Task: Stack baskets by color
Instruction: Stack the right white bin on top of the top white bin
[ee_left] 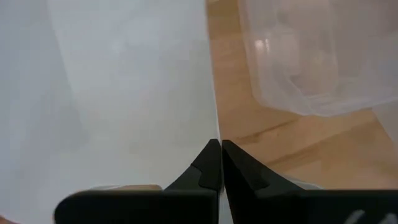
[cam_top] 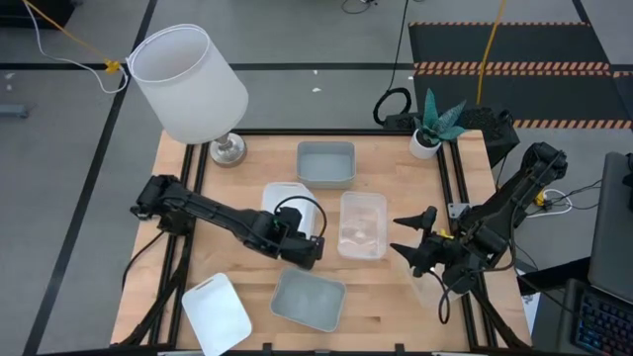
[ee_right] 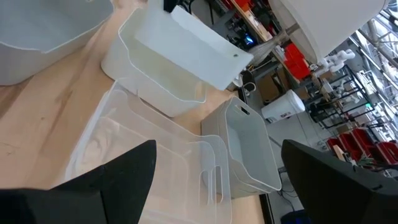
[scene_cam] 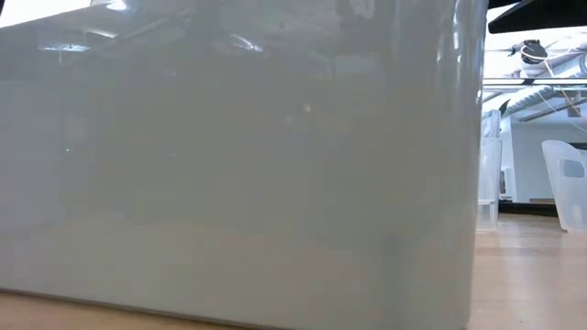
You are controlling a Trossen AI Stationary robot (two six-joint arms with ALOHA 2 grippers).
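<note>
My left gripper (ee_left: 221, 155) is shut on a white basket (ee_right: 208, 43), which it holds tilted over a second white basket (ee_right: 149, 81) near the table's middle (cam_top: 287, 198). Just to the right lies a clear basket (cam_top: 362, 224). One grey-blue basket (cam_top: 325, 163) stands at the far middle and another (cam_top: 309, 299) near the front edge. A third white basket (cam_top: 216, 312) sits at the near left corner. My right gripper (cam_top: 410, 240) hovers open to the right of the clear basket, touching nothing. My left gripper pinches the white basket's thin wall at its edge (ee_left: 211, 134) between its two fingers. The fingers slant down from the table's left side. The basket hangs tilted, with its lower edge (ee_right: 227, 84) reaching into the second white basket below.
A lamp with a big white shade (cam_top: 188, 79) stands at the far left and a potted plant (cam_top: 430, 129) at the far right corner. The near grey-blue basket's wall (scene_cam: 238, 183) fills most of the low view. Bare wood shows between the baskets.
</note>
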